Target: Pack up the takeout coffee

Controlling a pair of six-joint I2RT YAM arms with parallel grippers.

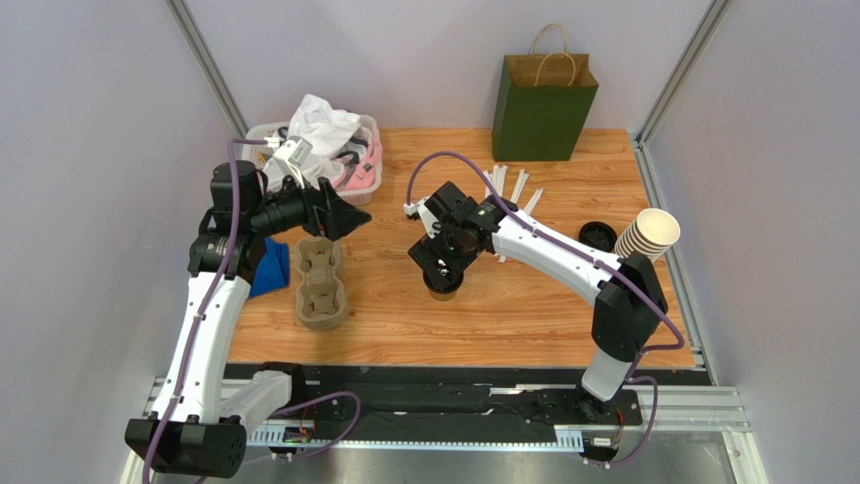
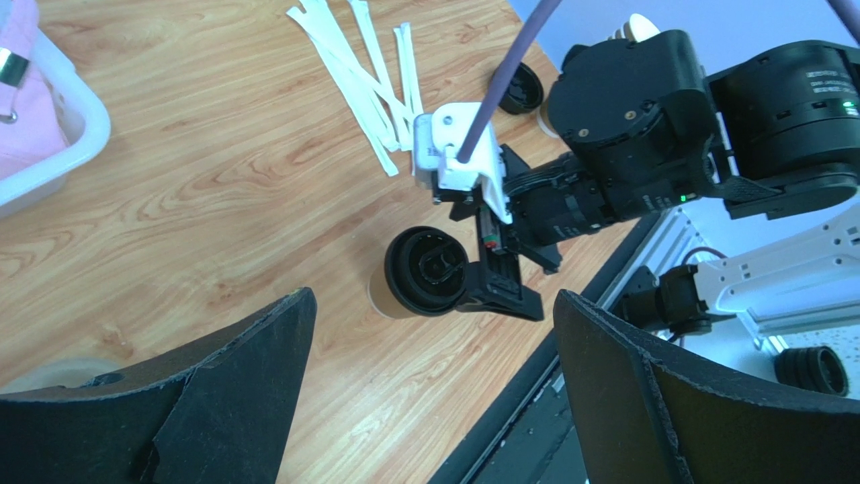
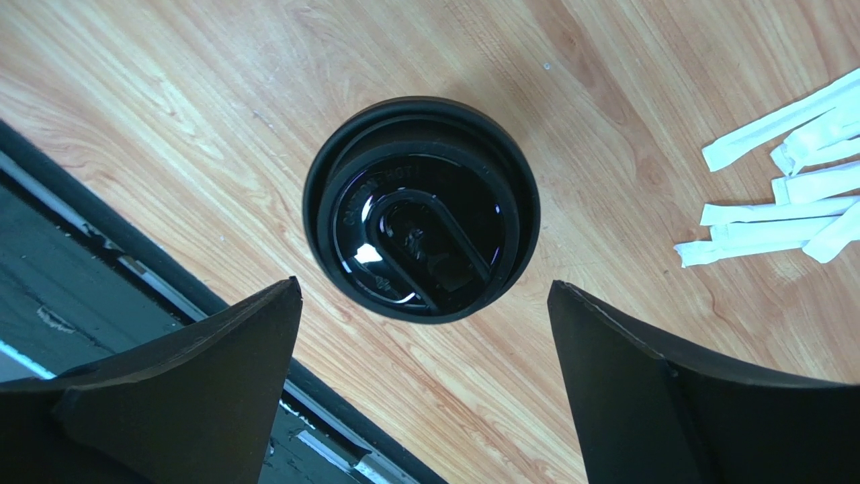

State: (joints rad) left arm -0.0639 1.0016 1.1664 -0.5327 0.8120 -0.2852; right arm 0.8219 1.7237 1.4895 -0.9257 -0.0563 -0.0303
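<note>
Takeout coffee (image 3: 422,207): upright on counter (image 1: 525,313), black lid on, kraft wall just visible below it. Sits toward near edge, mid-counter. Not in carrier, not in bag.
R claw (image 1: 442,268): pointing straight down over the cup, jaws spread wide. One finger each side of lid; wrist view shows bare wood between fingers & lid, so no contact, nothing held.
L claw (image 1: 343,210): jaws wide, nothing between them. Held off the counter above far end of carrier, aimed toward the cup & R arm.
Pulp carrier (image 1: 320,282): flat on counter, L of the coffee, apart from it. Wells look unfilled.
Green paper bag (image 1: 543,96): upright at back edge, well apart from the cup.
White packets (image 3: 747,240): loose scatter behind the coffee.
Stack of paper cups (image 1: 649,234): tilted, far R edge, loose black lid (image 1: 598,236) just beside.
Clear bin (image 1: 371,182): back L, cloth & pink items inside.
</note>
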